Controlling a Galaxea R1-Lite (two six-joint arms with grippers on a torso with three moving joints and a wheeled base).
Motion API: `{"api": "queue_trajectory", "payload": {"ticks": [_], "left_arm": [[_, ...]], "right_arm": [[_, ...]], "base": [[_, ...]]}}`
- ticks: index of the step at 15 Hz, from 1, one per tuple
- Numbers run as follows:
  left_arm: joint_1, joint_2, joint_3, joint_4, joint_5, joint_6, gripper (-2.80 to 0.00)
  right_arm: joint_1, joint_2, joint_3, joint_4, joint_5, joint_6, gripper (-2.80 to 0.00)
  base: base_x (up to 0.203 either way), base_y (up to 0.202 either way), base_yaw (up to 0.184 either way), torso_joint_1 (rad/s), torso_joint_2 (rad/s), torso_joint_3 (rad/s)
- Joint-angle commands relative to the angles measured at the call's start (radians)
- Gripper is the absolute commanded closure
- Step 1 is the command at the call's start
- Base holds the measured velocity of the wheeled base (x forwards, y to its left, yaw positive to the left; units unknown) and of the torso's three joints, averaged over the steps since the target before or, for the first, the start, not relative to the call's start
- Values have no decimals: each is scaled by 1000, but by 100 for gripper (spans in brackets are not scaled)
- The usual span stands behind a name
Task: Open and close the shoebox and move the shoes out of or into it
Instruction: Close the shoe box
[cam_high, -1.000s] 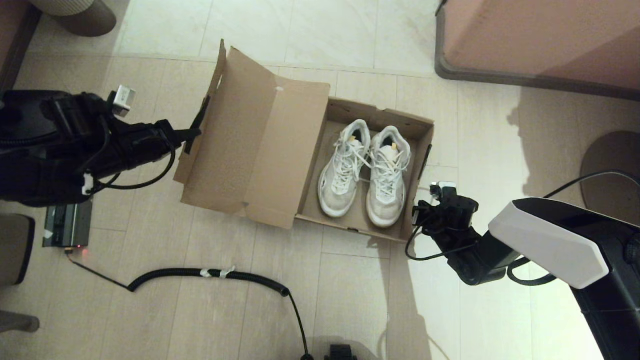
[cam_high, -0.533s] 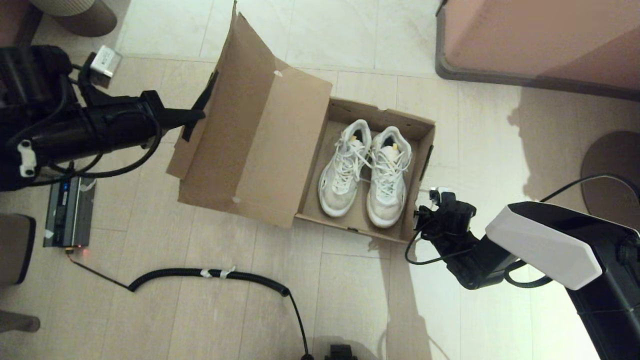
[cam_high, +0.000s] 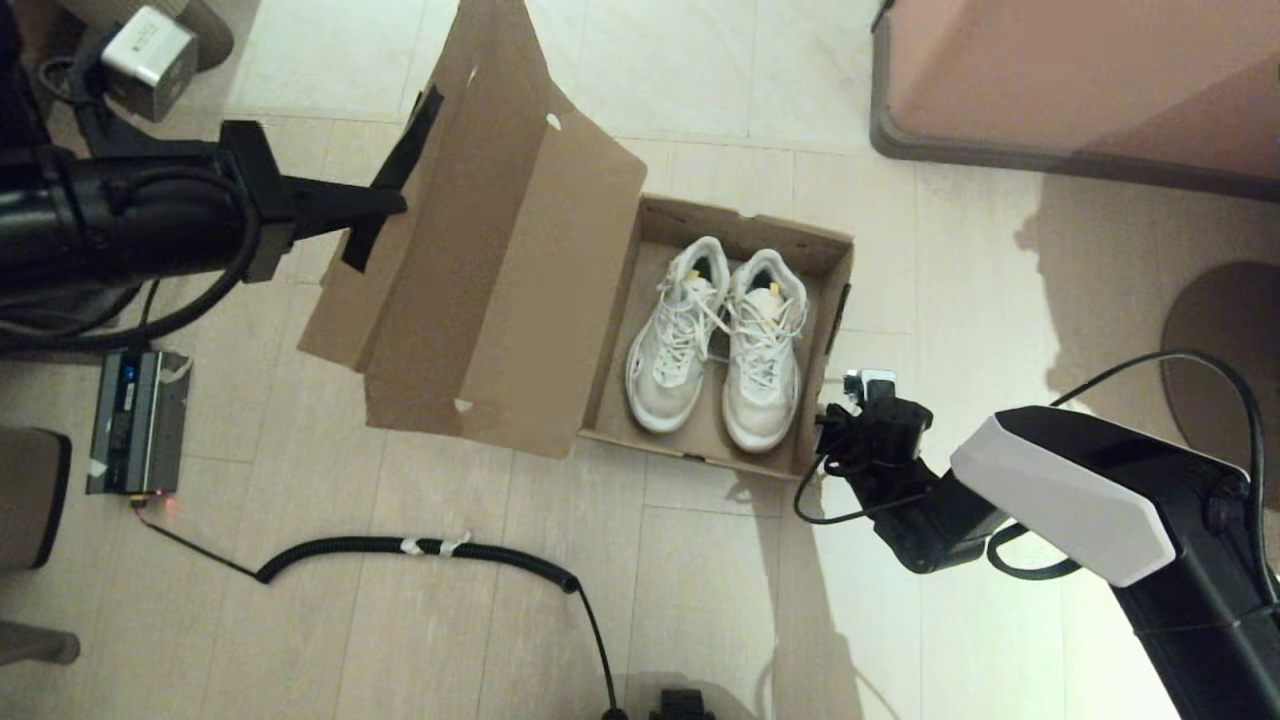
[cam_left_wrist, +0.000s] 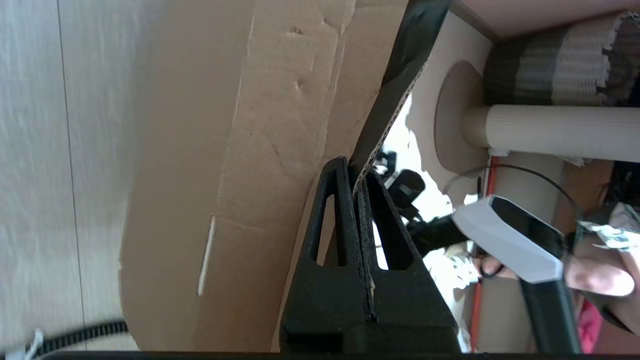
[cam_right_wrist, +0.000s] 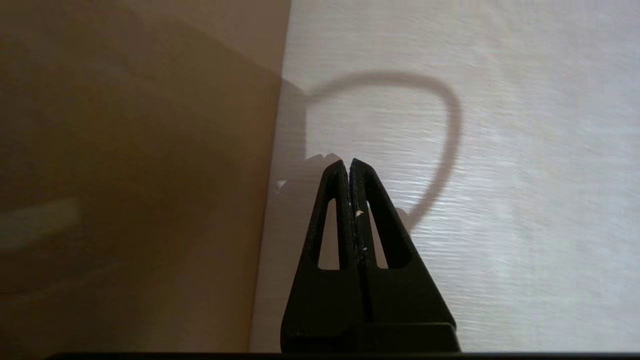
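Cardboard, plain and brown, is filling the middle of the head view: the shoebox is sitting on the tiled floor with its long axis running from near me to far from me, tilted slightly. Its lid is standing raised on my left side of the box, hinged along that long edge, with the inner face turned toward the shoes. The shoes are lying side by side inside the box, touching, soles down, toes pointing toward me and heels toward the far wall of the box. My left gripper is reaching in from the left and pinching the lid's edge flap at the dark tape strip. My right gripper is hovering low just beside the near right corner of the box. A coiled black cable is lying on the floor nearer me.

From the left wrist, my left gripper is squeezing its fingers tight on the taped cardboard edge, with the lid's outer face beside it.

From the right wrist, my right gripper is pressing its fingers fully together with nothing between them, hanging over the floor just beside the box's outer wall.
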Motion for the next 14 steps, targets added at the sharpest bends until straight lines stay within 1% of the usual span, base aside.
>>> {"api": "queue_trajectory", "payload": {"ticks": [1,4,7,8,11,13,14], "left_arm": [[-3,-66,0,31,-2,-2,0],[-8,-112,0,90,-5,-2,0],[-92,-118,1,97,-1,-6,0],[-131,-118,1,99,14,-7,0],[-254,-110,8,109,108,-7,0],[-296,-106,31,109,133,-7,0],[-307,-106,40,109,132,-7,-280]], "right_arm": [[20,5,-18,-8,-3,0,0],[48,15,-39,-8,-9,-2,0],[69,14,-42,-5,-16,-8,0],[72,14,-43,-5,-17,-9,0],[72,9,-43,-5,-17,-10,0],[72,8,-42,-2,-18,-8,0],[72,8,-40,-2,-18,-8,0]], "base": [[0,0,0,0,0,0],[0,0,0,0,0,0],[0,0,0,0,0,0],[0,0,0,0,0,0],[0,0,0,0,0,0],[0,0,0,0,0,0],[0,0,0,0,0,0]]}}
